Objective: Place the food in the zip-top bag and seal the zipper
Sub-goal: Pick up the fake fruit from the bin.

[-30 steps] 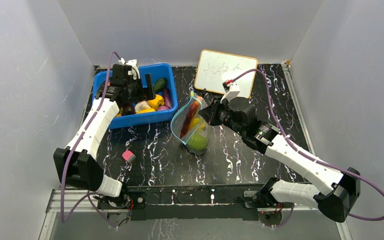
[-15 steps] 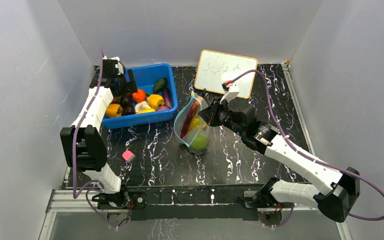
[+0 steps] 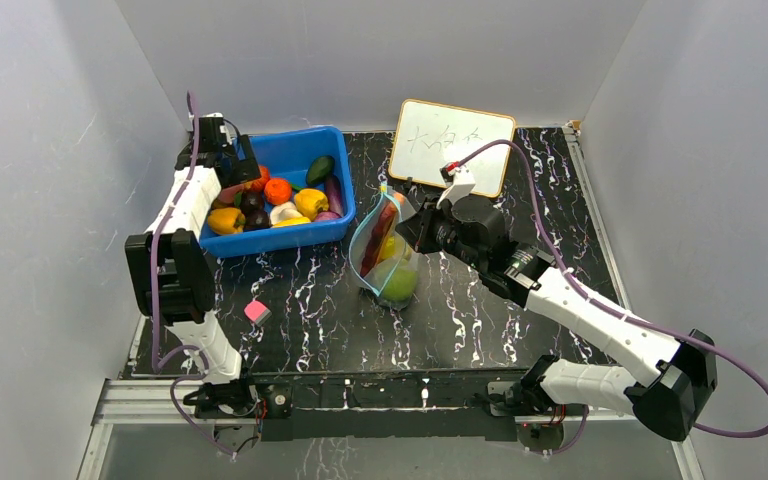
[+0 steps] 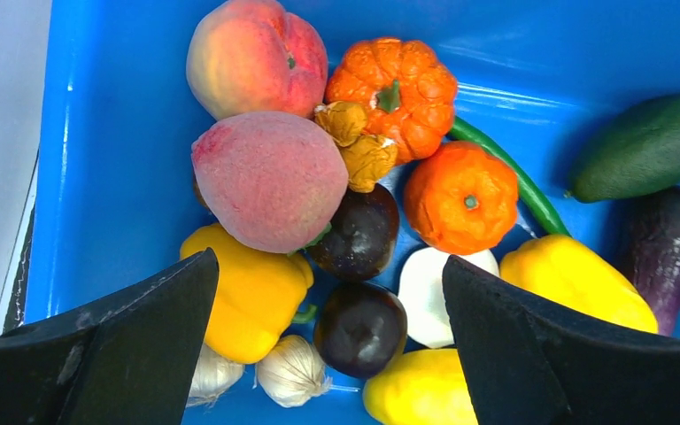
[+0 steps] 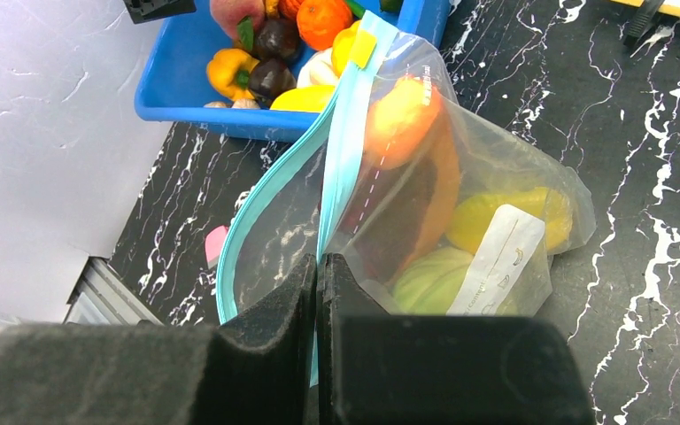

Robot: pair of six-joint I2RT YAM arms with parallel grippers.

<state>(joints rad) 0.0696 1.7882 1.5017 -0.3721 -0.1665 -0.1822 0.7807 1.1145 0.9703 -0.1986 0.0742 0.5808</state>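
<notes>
The zip-top bag (image 3: 388, 262) stands upright mid-table with its mouth open. Inside it are a green round fruit (image 5: 429, 279), an orange-and-dark-red slice (image 5: 412, 177) and a yellow piece (image 5: 496, 217). My right gripper (image 5: 319, 261) is shut on the right side of the teal zipper (image 5: 341, 150), and it also shows in the top view (image 3: 407, 228). My left gripper (image 4: 329, 266) is open and empty above the food in the blue bin (image 4: 97, 133), over a dark plum (image 4: 359, 328). Two peaches (image 4: 266, 177) lie just beyond the fingers. In the top view the left gripper (image 3: 243, 172) is over the bin's far left part.
The bin (image 3: 305, 238) also holds an orange pumpkin (image 4: 394, 84), a tangerine (image 4: 460, 195), yellow peppers (image 4: 248, 292), an avocado (image 4: 646, 146), an eggplant (image 4: 660, 248) and garlic (image 4: 292, 372). A pink cube (image 3: 257, 311) lies near the front left. A whiteboard (image 3: 452, 145) lies behind the bag.
My left arm has swung from over the bin's middle to its far left corner, its elbow folding back. The right gripper and the bag have barely moved.
</notes>
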